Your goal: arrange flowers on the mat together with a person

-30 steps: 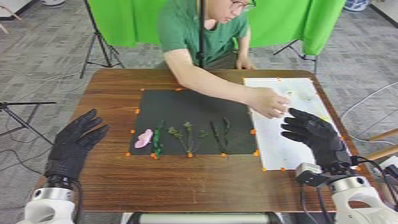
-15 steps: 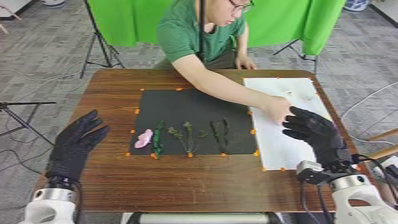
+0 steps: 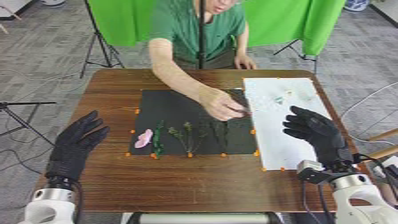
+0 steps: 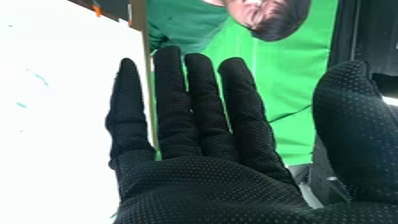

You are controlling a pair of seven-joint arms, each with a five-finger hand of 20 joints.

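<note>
Item: my right robot hand [image 3: 314,131], wide, empty; I should let the person's hand [image 3: 218,104], to its left, clear the black mat [image 3: 164,106] before reaching in.

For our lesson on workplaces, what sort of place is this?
Probably a robotics lab or test room: a robot hand at a table, a green backdrop, and a tripod.

This looks like a robotics lab: bright-green fabric backdrop [image 3: 298,25] hanging at twelve o'clock in the head view, thin black metal tripods [image 3: 104,47] at nine and eleven, grey patterned floor [image 3: 44,60], and white jointed robot arms [image 3: 51,206] at seven and five.
</note>
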